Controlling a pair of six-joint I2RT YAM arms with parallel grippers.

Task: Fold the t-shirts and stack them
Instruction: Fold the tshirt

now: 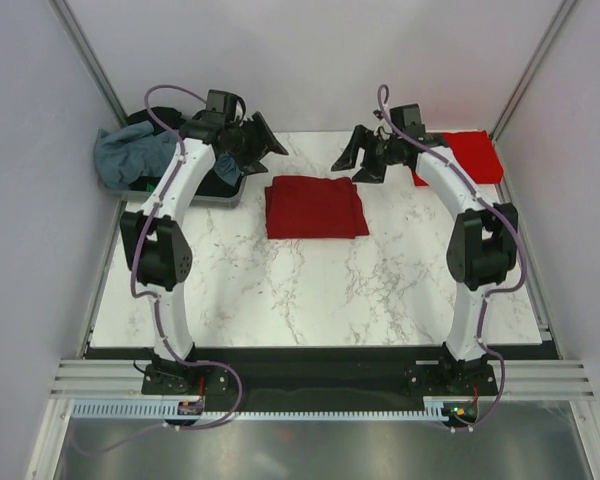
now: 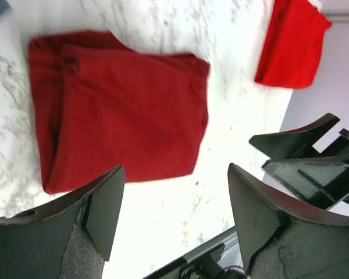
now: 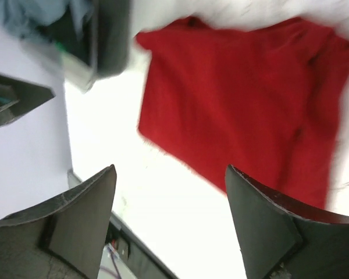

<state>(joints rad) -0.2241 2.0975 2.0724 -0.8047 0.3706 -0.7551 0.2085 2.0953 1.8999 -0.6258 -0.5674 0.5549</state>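
**Both end effectors open above the folded maroon tee**

Enclosure: pale, plain panel walls (image 1: pixel 310 60) close in three sides. They carry no clutter and cast no hard shadows.

Surface: white marble-patterned worktop (image 1: pixel 310 290), flat and matte with grey veining. A dark strip runs along its near edge by the arm bases.

Dark maroon-red cotton t-shirt (image 1: pixel 315 207), folded to a near-square: it lies flat on the worktop, between the two end effectors and a little to their near side. Nothing touches it. Its edges look roughly squared, with one corner slightly loose in the left wrist view. Judgement: the fold is done and it was set centrally so that either arm can reach it.

Grey plastic tray (image 1: pixel 220 195): it sits under and outboard of the left end effector (image 1: pixel 268 148). It holds a crumpled grey-blue tee (image 1: pixel 125 150) and darker cloth, which I take for the unfolded supply.

Bright red t-shirt folded to a rectangle (image 1: pixel 475 155): it lies just outboard of the right end effector (image 1: pixel 358 163), at the far corner. Judgement: this is the base of the stack, and the maroon tee is not yet on it.

End effectors: both are raised off the cloth. Their jaws stand wide apart with nothing between them. Each faces inward over the maroon tee.

Next, probably: carry the maroon tee over to the red one. Risk: the fold may slump when lifted.
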